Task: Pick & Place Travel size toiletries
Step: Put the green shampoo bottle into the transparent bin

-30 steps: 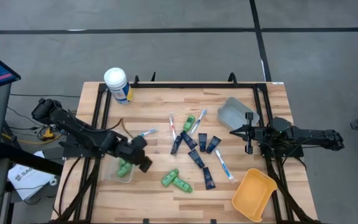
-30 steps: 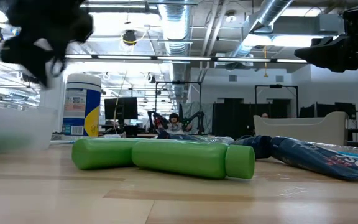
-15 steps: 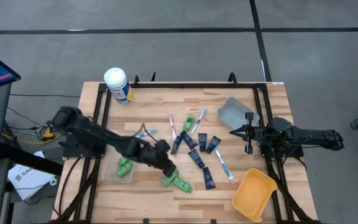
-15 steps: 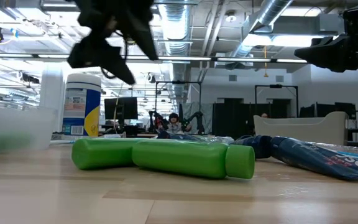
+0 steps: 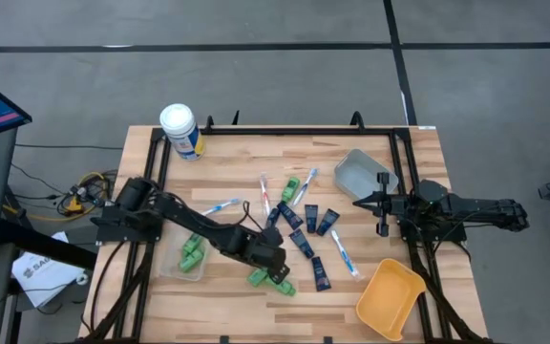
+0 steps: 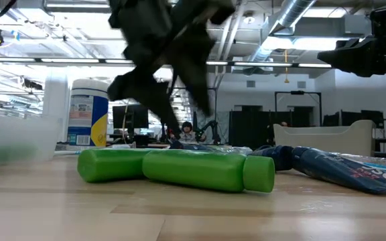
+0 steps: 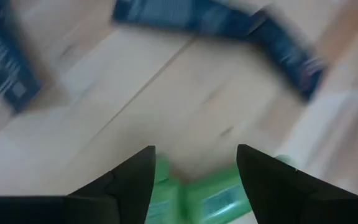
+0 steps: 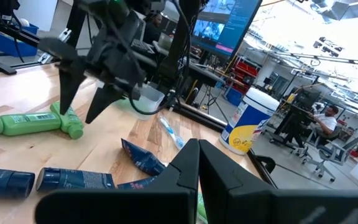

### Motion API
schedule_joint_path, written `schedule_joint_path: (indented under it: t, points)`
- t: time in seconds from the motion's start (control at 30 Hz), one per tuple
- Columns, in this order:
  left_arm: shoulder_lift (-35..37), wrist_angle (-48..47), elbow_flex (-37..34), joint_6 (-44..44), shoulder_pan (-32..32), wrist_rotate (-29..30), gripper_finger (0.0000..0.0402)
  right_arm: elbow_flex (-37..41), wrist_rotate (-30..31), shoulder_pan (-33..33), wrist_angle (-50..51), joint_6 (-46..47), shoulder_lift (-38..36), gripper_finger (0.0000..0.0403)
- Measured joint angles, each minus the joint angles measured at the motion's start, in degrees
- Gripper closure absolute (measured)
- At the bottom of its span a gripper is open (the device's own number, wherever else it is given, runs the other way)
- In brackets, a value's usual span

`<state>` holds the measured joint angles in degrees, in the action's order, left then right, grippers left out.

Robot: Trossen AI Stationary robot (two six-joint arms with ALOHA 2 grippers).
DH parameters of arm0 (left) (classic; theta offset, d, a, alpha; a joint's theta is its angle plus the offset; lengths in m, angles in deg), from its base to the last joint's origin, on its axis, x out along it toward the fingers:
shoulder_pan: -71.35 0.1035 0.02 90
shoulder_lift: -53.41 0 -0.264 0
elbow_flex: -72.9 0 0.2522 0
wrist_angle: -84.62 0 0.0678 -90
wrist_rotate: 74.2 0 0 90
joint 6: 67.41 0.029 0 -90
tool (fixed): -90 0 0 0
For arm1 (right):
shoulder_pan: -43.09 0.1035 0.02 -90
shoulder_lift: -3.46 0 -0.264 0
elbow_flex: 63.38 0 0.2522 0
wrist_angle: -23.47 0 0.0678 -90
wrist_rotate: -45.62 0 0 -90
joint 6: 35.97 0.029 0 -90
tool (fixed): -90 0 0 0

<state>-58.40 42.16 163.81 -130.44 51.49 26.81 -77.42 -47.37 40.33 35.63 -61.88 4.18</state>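
Observation:
Two bright green bottles (image 5: 271, 280) lie on their sides near the table's near edge; in the low view they are the green bottles (image 6: 179, 169). My left gripper (image 5: 271, 264) hangs open just above them, a finger on either side, touching neither; in the left wrist view the green bottles (image 7: 194, 196) show between the fingers of my left gripper (image 7: 194, 155). More green bottles (image 5: 191, 254) sit in a clear container (image 5: 175, 271). Navy tubes (image 5: 302, 241) and toothbrushes (image 5: 343, 253) lie scattered mid-table. My right gripper (image 5: 382, 212) waits shut at the table's right.
A white-lidded canister (image 5: 180, 130) stands at the far left corner. A grey tray (image 5: 358, 172) and a yellow bin (image 5: 390, 298) sit on the right side. Black frame rails (image 5: 157, 182) run along the table's left, right and far edges.
My left gripper has swung from above the clear container toward the table's right and near edge, and has come down over the two loose green bottles. The toiletries on the table have kept their places.

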Motion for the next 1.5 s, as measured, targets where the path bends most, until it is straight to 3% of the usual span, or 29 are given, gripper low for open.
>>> schedule_joint_path:
  t: [0.13,0.67,1.03,1.5]
  points:
    - [-0.9,-4.6,0.0,0.2,0.0,0.0,0.0186,0.0,0.0,0.0,0.1,0.0,0.0,0.0403]
    - [-5.2,-4.2,0.1,2.9,-0.1,0.5,0.0190,0.0,0.0,0.0,0.4,0.0,0.0,0.0403]
    - [-5.2,-5.7,0.0,2.7,0.1,-1.4,0.0318,0.0,0.0,0.0,0.3,0.0,0.0,0.0403]
    - [-3.9,-6.8,-0.1,5.5,2.3,-1.7,0.0318,0.0,0.0,0.0,0.4,0.0,0.0,0.0403]
